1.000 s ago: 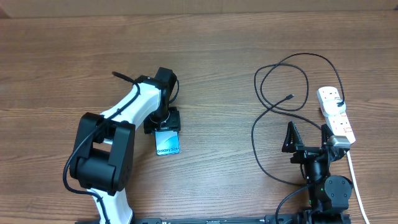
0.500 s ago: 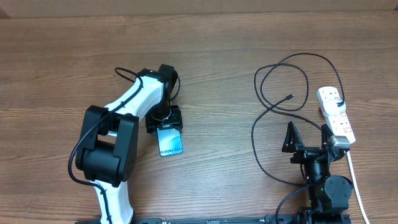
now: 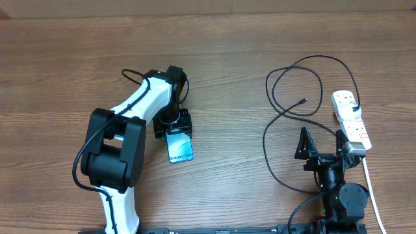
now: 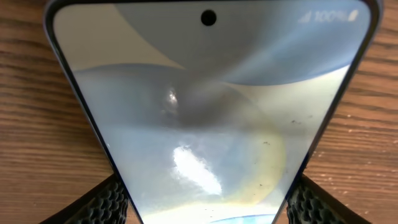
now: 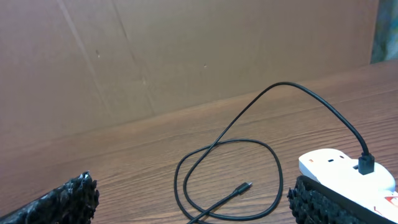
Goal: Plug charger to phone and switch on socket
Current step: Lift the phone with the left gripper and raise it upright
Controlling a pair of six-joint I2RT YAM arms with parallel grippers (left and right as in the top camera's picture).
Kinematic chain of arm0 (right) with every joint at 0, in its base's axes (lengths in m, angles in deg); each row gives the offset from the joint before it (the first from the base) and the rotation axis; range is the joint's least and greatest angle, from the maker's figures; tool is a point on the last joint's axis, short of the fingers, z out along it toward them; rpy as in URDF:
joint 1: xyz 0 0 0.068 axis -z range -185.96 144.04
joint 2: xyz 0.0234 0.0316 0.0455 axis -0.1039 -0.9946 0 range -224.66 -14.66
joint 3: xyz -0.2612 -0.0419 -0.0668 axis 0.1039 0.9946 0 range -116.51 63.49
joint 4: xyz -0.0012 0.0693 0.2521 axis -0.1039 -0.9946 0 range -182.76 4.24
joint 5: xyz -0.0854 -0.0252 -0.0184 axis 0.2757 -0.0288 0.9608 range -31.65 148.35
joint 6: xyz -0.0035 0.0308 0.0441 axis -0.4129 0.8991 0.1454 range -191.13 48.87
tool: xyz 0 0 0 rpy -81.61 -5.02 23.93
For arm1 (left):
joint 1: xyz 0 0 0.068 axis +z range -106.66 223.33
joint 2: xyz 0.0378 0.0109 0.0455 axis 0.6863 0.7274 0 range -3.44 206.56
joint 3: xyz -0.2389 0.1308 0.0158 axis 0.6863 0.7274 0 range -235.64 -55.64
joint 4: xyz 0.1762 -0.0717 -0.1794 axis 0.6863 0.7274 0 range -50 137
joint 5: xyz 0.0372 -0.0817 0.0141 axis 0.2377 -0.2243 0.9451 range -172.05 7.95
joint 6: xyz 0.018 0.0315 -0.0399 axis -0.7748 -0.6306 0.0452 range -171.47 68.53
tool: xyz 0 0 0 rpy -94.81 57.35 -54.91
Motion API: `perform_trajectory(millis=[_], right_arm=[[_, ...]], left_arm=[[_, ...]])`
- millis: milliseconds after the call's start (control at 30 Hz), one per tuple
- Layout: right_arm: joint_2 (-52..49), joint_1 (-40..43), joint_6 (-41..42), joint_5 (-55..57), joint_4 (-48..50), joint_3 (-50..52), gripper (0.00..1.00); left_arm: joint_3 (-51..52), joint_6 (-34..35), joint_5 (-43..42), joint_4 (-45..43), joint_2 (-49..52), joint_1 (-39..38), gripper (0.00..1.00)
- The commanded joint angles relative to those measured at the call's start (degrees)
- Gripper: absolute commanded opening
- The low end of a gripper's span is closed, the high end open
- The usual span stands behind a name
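The phone (image 3: 180, 148), screen lit, sticks out toward the table's front from my left gripper (image 3: 174, 126), which is shut on its long edges. In the left wrist view the phone (image 4: 205, 112) fills the frame, with the black pads (image 4: 109, 202) pressed against both its sides. The charger (image 3: 296, 84), a thin black cable, lies looped at the right. Its connector tip (image 3: 303, 101) is free on the wood, and its other end is plugged into the white socket (image 3: 351, 120). My right gripper (image 3: 322, 140) stands open in front of the loops, holding nothing. The right wrist view shows the tip (image 5: 244, 187) and the socket (image 5: 339, 168).
The socket's white cord (image 3: 369, 182) runs toward the front edge beside the right arm's base. A brown cardboard wall (image 5: 186, 56) stands along the back of the table. Bare wood lies between the phone and the cable loops.
My left gripper has carried the phone a little to the right. The right arm, cable and socket have not moved.
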Motion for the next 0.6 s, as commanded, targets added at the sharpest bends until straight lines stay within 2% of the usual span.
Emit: perform_trajectory(millis=[0,300,567], right_arm=[[0.5,0.3,-0.5,0.0,0.3,0.6,1.00],[0.5,0.3,-0.5,0.0,0.3,0.6,1.00],[0.5,0.3,-0.5,0.0,0.3,0.6,1.00]], left_arm=[[-2.5,0.6,-1.4,0.9,0.5,-0.3,0.58],[-5.8,0.5,-1.4,4.1,0.5,-0.3,0.58],[-12.9,0.5,-1.4,9.8,0.5,-0.3,0.57]])
